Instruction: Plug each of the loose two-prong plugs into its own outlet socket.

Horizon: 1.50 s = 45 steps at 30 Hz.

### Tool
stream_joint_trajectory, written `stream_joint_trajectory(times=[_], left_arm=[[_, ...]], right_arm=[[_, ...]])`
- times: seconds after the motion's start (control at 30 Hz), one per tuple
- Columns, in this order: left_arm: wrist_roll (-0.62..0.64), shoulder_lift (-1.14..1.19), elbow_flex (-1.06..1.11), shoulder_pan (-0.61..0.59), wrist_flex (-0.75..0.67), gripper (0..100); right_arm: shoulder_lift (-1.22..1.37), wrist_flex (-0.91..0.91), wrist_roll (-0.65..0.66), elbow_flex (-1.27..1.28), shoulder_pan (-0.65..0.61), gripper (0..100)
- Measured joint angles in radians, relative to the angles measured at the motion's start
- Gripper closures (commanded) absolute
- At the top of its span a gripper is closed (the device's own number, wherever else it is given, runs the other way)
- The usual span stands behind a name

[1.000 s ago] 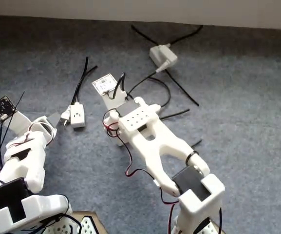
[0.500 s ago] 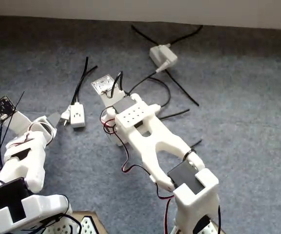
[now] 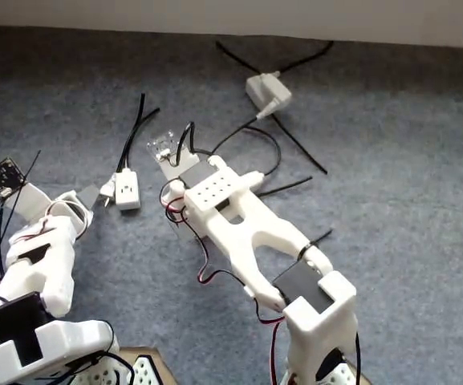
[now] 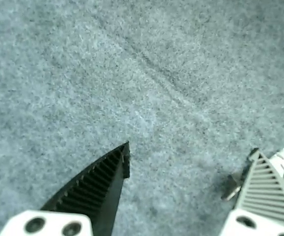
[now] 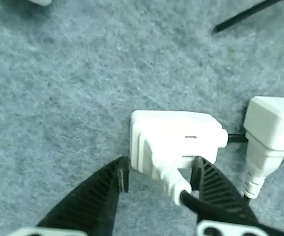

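In the right wrist view a white outlet block (image 5: 176, 135) lies on the grey carpet. A white plug (image 5: 164, 174) with a cord sits against its near side. My right gripper (image 5: 160, 177) is open and straddles that plug; one finger (image 5: 213, 189) touches the cord, while the other finger (image 5: 102, 196) stands a little clear. A second white outlet piece (image 5: 272, 128) with a black cord lies beside the block. My left gripper (image 4: 191, 157) is open over bare carpet, with a loose two-prong plug (image 4: 235, 181) by one fingertip. The high view shows that plug (image 3: 107, 192) beside a white socket (image 3: 127, 190).
A white socket with a plug in it (image 3: 267, 92) lies at the back, with black cords crossing there. More black cords (image 3: 275, 156) loop beside my right arm (image 3: 239, 220). A long black cord (image 3: 135, 132) runs back from the left socket. Open carpet spreads to the right.
My right arm has shifted left and slightly away from the camera, its wrist board moving with it. The left arm, the loose plug and the sockets have stayed put.
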Motion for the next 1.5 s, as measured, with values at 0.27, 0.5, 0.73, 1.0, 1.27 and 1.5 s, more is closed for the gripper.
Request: stream_joint_trajectory(times=[0.27,0.5,0.73,1.0,1.27,1.5], left_arm=[[0.000,0.000,0.000,0.000,0.000,64],[0.000,0.000,0.000,0.005,0.000,64],[0.000,0.000,-0.002,0.006,0.000,64],[-0.002,0.000,-0.002,0.009,0.003,64],[-0.002,0.000,-0.002,0.009,0.003,64],[-0.002,0.000,-0.002,0.009,0.003,64]], right_arm=[[-0.023,0.089,0.000,-0.091,-0.008,78.6],[-0.021,0.193,0.000,-0.210,-0.040,79.7],[-0.021,0.195,0.000,-0.215,-0.040,84.1],[-0.021,0.157,0.000,-0.230,-0.040,84.1],[-0.020,0.157,0.000,-0.261,-0.008,84.3],[-0.020,0.140,0.000,-0.270,0.002,99.8]])
